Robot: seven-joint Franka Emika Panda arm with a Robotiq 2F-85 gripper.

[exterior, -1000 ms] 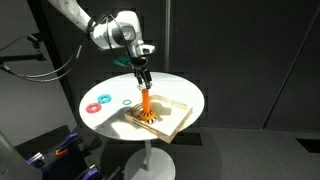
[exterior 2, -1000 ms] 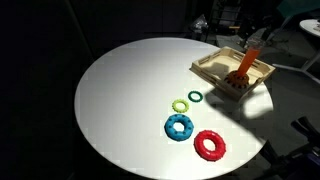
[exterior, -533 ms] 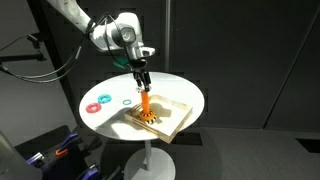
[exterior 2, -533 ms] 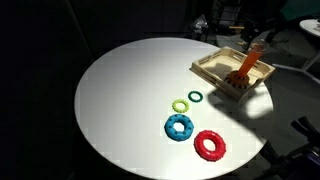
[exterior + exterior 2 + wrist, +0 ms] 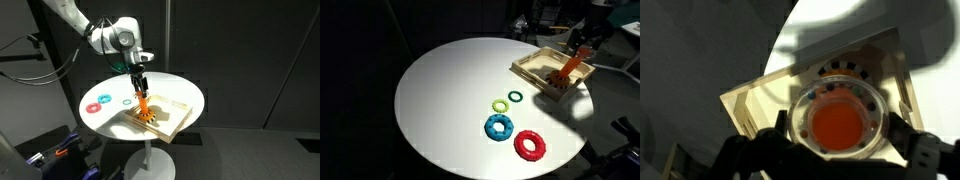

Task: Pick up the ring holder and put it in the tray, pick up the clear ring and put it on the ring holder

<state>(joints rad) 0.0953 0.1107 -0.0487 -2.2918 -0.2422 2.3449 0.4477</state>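
The ring holder (image 5: 146, 108) stands in the light wood tray (image 5: 176, 109) with its orange peg leaning. In the other exterior view the peg (image 5: 567, 72) slants up towards my gripper (image 5: 583, 48). My gripper (image 5: 139, 86) is at the top of the peg. In the wrist view the clear ring (image 5: 798, 120), dotted with coloured beads, circles the orange peg top (image 5: 837, 125). My gripper (image 5: 838, 132) has a dark finger against each side of the ring. The tray floor (image 5: 755, 105) lies below.
A red ring (image 5: 530, 145), a blue ring (image 5: 500, 127), a yellow-green ring (image 5: 500, 105) and a small dark green ring (image 5: 515, 97) lie on the round white table (image 5: 440, 100). The tray (image 5: 532, 68) sits near the table's edge. Dark surroundings all round.
The peg has gone from upright to leaning as my gripper shifted sideways at its top. The jaws have kept the same width.
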